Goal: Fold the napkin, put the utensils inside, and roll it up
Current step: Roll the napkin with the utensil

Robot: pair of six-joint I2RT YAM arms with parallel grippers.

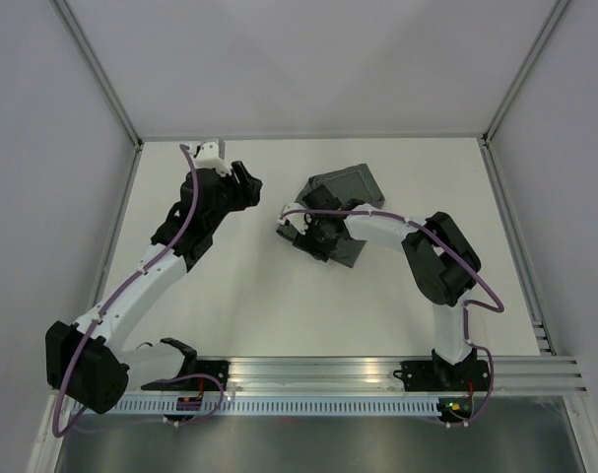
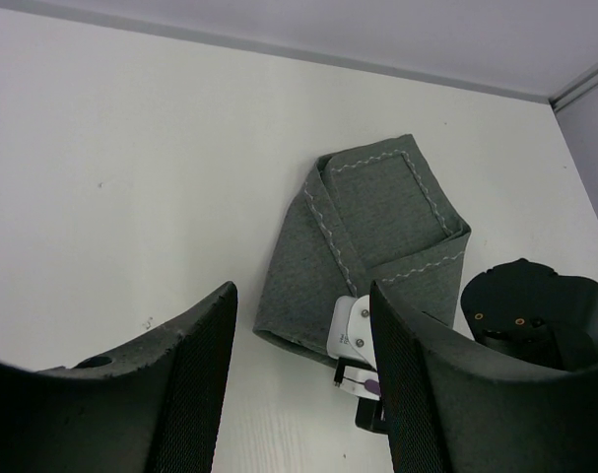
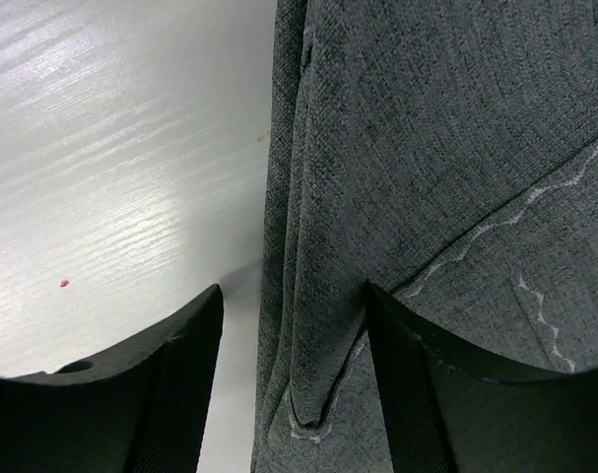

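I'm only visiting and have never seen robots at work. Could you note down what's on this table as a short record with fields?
Napkin: dark grey, pale stitching, folded into a bundle on the white table
Utensils: none visible
Left gripper: open, empty, apart from the napkin
Right gripper: open, fingers either side of the napkin's folded edge
Stage: napkin folded over; cannot tell whether anything is inside

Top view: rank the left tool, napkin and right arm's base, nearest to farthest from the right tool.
1. napkin, directly beneath the right tool.
2. left tool, off to its left.
3. right arm's base, bottom right of the view.
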